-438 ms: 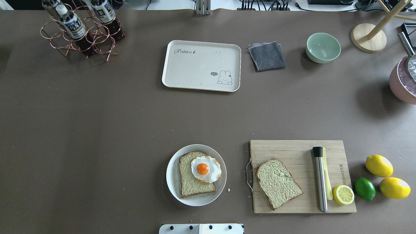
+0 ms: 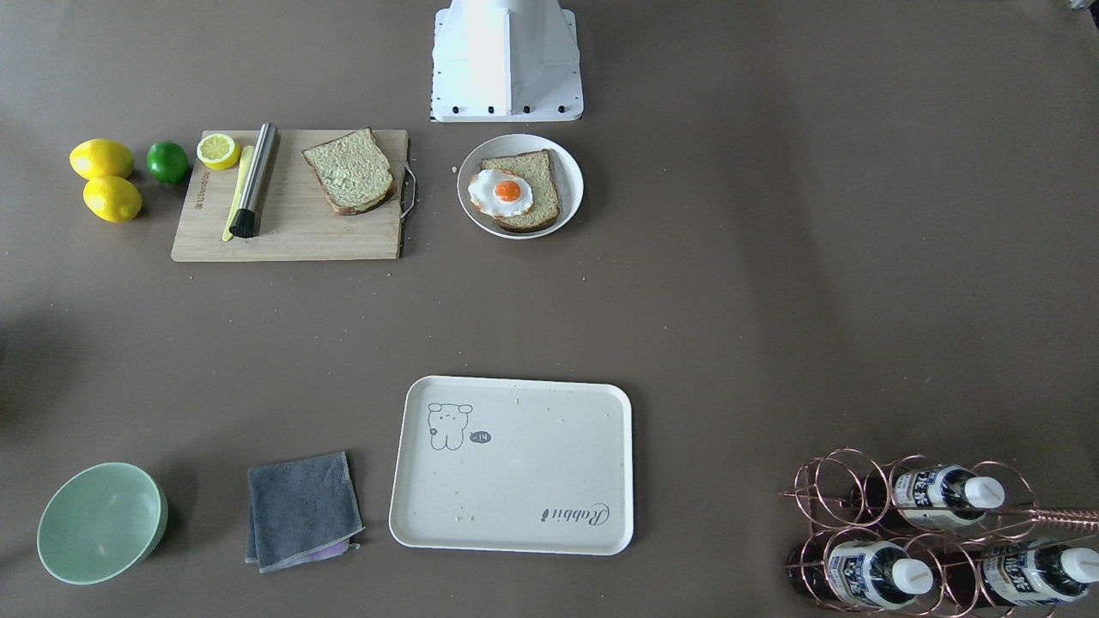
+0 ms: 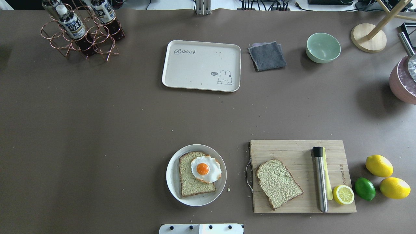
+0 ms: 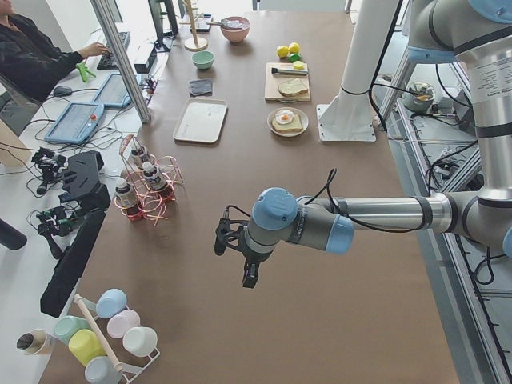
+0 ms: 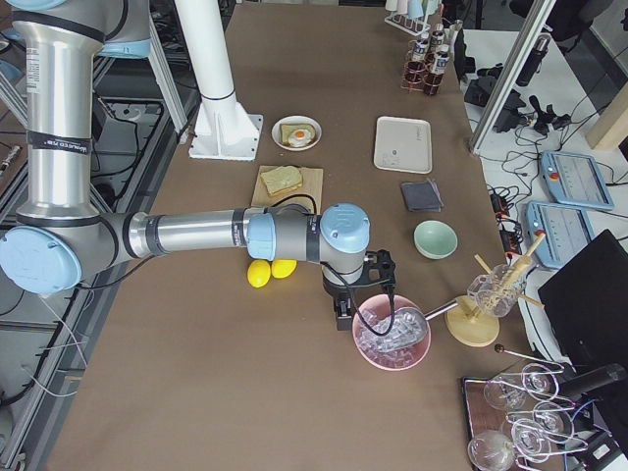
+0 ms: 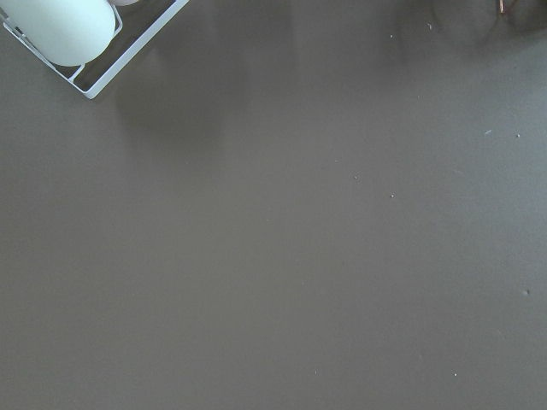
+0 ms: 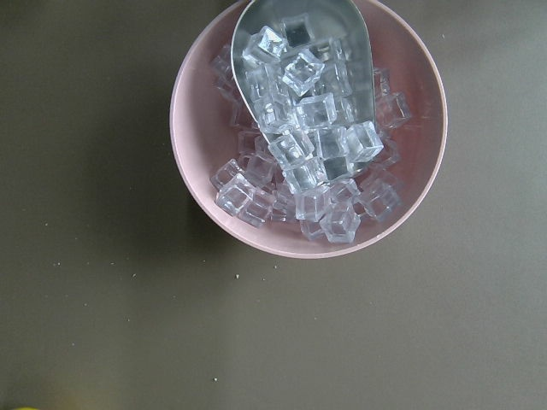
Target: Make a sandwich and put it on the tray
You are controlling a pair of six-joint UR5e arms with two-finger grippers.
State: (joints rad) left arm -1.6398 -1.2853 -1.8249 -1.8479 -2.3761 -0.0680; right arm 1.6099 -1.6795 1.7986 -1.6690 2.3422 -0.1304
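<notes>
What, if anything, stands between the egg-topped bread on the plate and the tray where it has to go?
Nothing visible does. Only bare table lies between the plate and the tray; the grey cloth lies beside the tray, out of the path.

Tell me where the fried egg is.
Overhead view, bottom centre: the fried egg sits on a bread slice in the white plate, left of the cutting board.

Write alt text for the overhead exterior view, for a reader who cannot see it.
A bread slice topped with a fried egg sits on a round white plate near the bottom of the view; a second slice lies on a wooden cutting board to its right. Farther back, a cream tray holds no food, and no robot arm is in view.
</notes>
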